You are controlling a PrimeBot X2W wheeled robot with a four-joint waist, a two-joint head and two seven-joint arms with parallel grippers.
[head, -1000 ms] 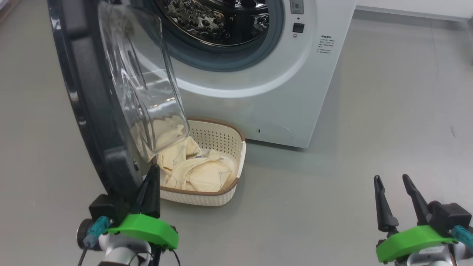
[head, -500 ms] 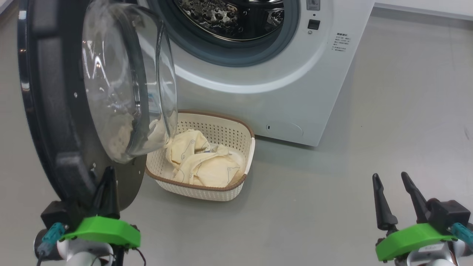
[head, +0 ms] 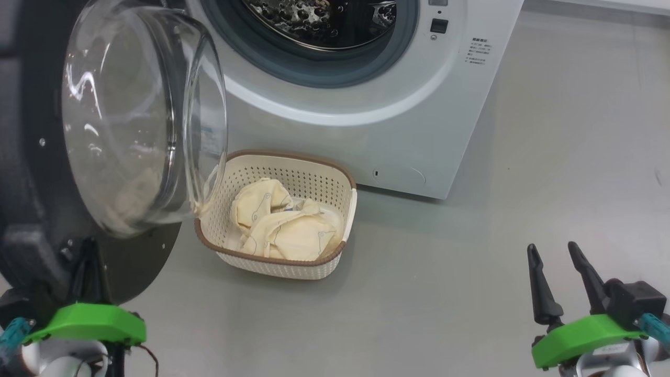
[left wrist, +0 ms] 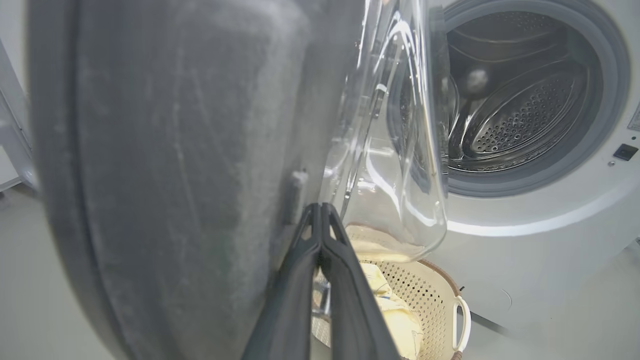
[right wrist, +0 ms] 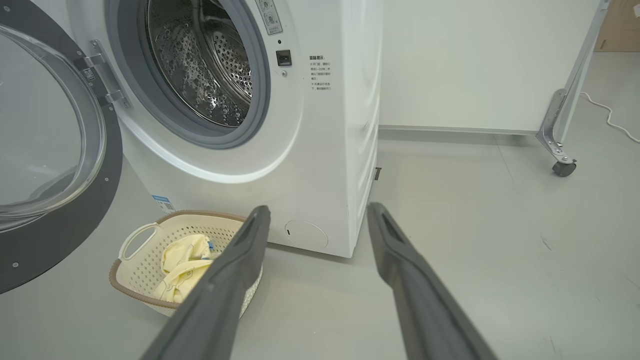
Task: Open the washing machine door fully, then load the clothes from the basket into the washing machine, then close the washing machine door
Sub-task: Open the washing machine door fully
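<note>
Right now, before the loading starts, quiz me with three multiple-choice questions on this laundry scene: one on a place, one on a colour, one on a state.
1. Where do the clothes lie?
A. in the drum
B. in the basket
C. loose on the floor

2. What colour is the basket's rim?
A. brown
B. blue
C. green

3. How does the washing machine door stand?
A. shut
B. swung open
C. removed

Answers:
1 B, the cream-yellow bundle sits inside the perforated walls.
2 A, a brown woven-look band runs round its top.
3 B, it hangs out to the side and the drum shows uncovered.
</note>
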